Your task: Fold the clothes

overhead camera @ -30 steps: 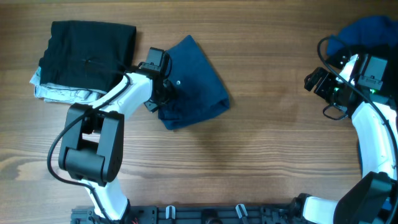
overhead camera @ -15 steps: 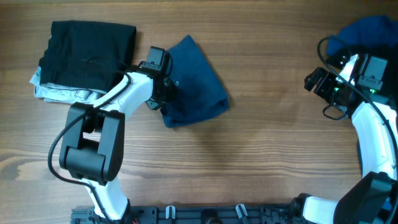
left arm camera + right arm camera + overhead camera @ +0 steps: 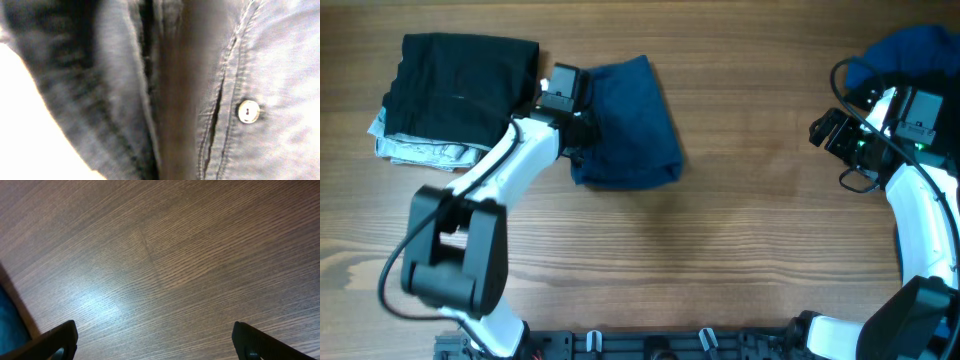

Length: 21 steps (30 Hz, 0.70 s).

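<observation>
The navy trousers lie left of centre on the wooden table, already gathered into a compact, roughly rectangular bundle with a fairly straight near edge. The left gripper sits at their left edge with its fingers closed. The left wrist view shows only folds of denim and a small pale button, so the fingers appear to be pinching the cloth, though the fingertips themselves are hidden.

Just to the left, a black garment lies folded flat on top of a pale patterned garment, whose edge shows along the near and left sides. These two look finished. A royal blue garment is bunched at the far right corner, partly out of frame and not yet folded.

By this reading the task is over halfway done. The trousers need squaring or a place on the folded clothes, and the blue piece has to be spread and folded from scratch.

The right gripper hangs with its fingers spread wide and nothing between them, above bare wood near the blue garment.

Room is generous. The whole centre and near half of the table are open, and the arms are well apart. The tight spot is the trousers' left edge, which almost touches the black garment, so a careless drag could ruffle it
</observation>
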Tool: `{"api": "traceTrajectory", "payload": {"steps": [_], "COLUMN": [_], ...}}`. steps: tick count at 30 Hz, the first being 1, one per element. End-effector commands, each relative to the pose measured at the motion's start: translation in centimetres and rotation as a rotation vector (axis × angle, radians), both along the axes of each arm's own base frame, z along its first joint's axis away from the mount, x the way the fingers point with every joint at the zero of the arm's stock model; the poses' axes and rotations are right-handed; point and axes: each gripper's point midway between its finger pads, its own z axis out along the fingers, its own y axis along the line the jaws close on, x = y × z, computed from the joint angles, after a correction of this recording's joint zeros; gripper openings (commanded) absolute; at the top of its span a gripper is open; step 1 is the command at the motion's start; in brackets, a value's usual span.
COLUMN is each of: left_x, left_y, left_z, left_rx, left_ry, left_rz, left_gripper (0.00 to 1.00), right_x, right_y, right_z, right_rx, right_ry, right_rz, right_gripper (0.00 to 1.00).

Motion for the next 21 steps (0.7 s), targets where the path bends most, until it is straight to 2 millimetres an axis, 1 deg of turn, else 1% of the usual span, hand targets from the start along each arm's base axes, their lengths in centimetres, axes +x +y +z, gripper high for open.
{"api": "traceTrajectory", "payload": {"steps": [1, 3, 7, 10, 14, 15, 16, 17, 21], "left_x": [2.3, 2.9, 4.3, 5.0, 5.9, 6.2, 6.7, 6.9, 7.5], "left_y": [1.0, 1.2, 1.8, 2.9, 4.6, 4.9, 5.5, 6.0, 9.3], "left_z": [5.6, 7.0, 10.8, 13.5, 16.6, 17.1, 17.9, 18.1, 18.9], "left_rx": [0.055, 0.058, 0.062, 0.094, 0.146, 0.156, 0.172, 0.171, 0.177], "left_ry": [-0.193, -0.248, -0.387, -0.481, -0.595, -0.619, -0.65, -0.66, -0.688], "left_rz": [-0.008, 0.006, 0.048, 0.101, 0.172, 0.162, 0.162, 0.173, 0.254], "left_gripper": [0.04, 0.04, 0.04, 0.04, 0.04, 0.04, 0.04, 0.04, 0.04], "right_x": [0.1, 0.1, 0.1, 0.1, 0.1, 0.1, 0.1, 0.1, 0.1], "right_y": [-0.3, -0.3, -0.3, -0.3, -0.3, -0.3, -0.3, -0.3, -0.3], "right_z": [0.0, 0.0, 0.0, 0.0, 0.0, 0.0, 0.0, 0.0, 0.0], "right_rx": [-0.014, -0.014, -0.014, -0.014, -0.014, -0.014, -0.014, -0.014, -0.014], "right_ry": [0.004, 0.004, 0.004, 0.004, 0.004, 0.004, 0.004, 0.004, 0.004], "right_rz": [-0.014, -0.014, -0.014, -0.014, -0.014, -0.014, -0.014, -0.014, -0.014], "right_gripper": [1.0, 1.0, 1.0, 1.0, 1.0, 1.0, 1.0, 1.0, 1.0]}}
